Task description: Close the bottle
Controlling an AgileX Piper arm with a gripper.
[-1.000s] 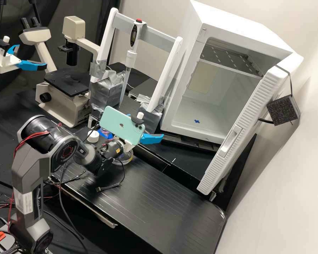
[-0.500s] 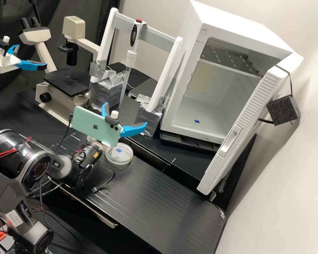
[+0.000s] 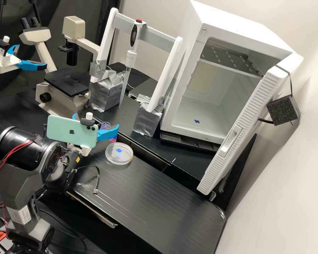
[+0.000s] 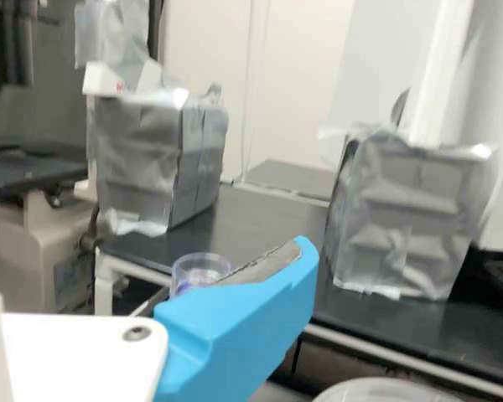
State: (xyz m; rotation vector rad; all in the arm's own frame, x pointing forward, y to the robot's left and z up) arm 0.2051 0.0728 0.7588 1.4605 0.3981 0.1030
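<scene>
Jaws (image 3: 96, 121) have shifted farther from incubator edge (image 3: 190, 134), near clear container (image 4: 199, 270)

Pipette (image 3: 131, 58) narrows the gap between 2 silver blocks (image 3: 148, 120).

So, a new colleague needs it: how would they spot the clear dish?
Find the big white open cabinet, then the black grooved surface before it. By that surface's far edge lies a flat, round, clear dish. Its blue mark sets it apart from the boxy silver-taped supports.

bottle (image 4: 200, 266) | clear, round-mouthed, uncapped | upright | partly hidden behind the hand (image 3: 96, 121)
</scene>
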